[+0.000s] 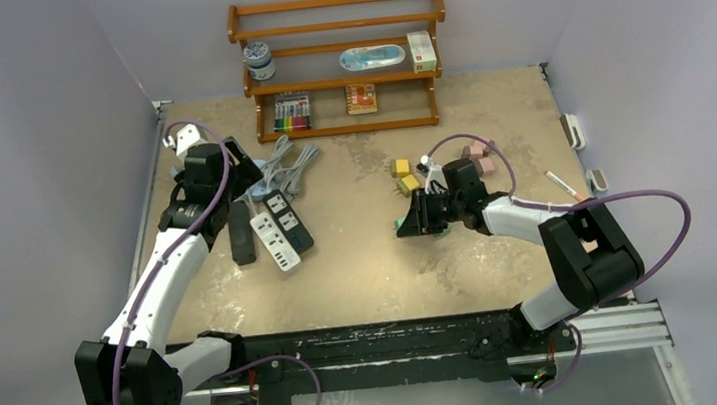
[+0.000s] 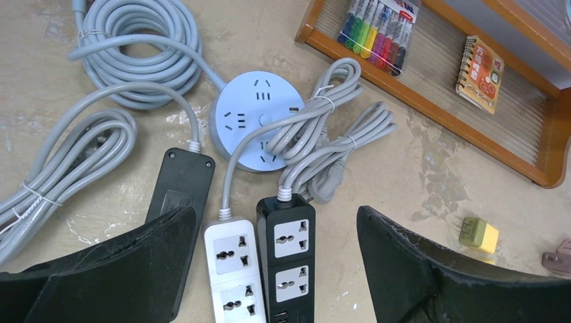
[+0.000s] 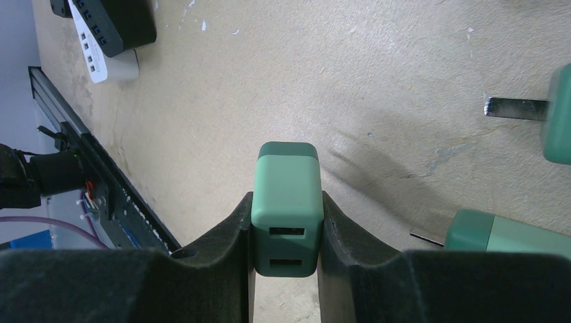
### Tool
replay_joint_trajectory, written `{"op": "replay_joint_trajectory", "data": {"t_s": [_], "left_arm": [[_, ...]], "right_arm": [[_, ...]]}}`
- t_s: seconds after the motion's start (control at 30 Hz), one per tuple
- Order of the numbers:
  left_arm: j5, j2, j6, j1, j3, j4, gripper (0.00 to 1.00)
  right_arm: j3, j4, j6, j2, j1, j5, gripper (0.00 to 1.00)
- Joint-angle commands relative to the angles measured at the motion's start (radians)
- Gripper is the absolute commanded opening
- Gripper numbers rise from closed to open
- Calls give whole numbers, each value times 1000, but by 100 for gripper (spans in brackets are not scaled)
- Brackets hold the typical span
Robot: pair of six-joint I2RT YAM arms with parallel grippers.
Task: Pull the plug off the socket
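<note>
Green plug pinched in the right gripper over mid-table, well apart from the power strips.
Its long axis is laid along the fingers, the two-slot face turned back to the wrist camera, the far end aimed leftward across bare table. Two spare plugs are seen near beside it. The left gripper is spread wide above the white strip and black strip, hemmed by coiled cables and a round socket.
</note>
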Motion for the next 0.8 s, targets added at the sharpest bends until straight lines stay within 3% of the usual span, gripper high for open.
{"op": "replay_joint_trajectory", "data": {"t_s": [0.0,0.77], "left_arm": [[-32,-20,9,10,-2,33,90],[-32,-71,24,10,-24,69,90]], "right_arm": [[-1,25,4,-4,-4,2,0],[1,20,-2,-9,-10,4,4]]}}
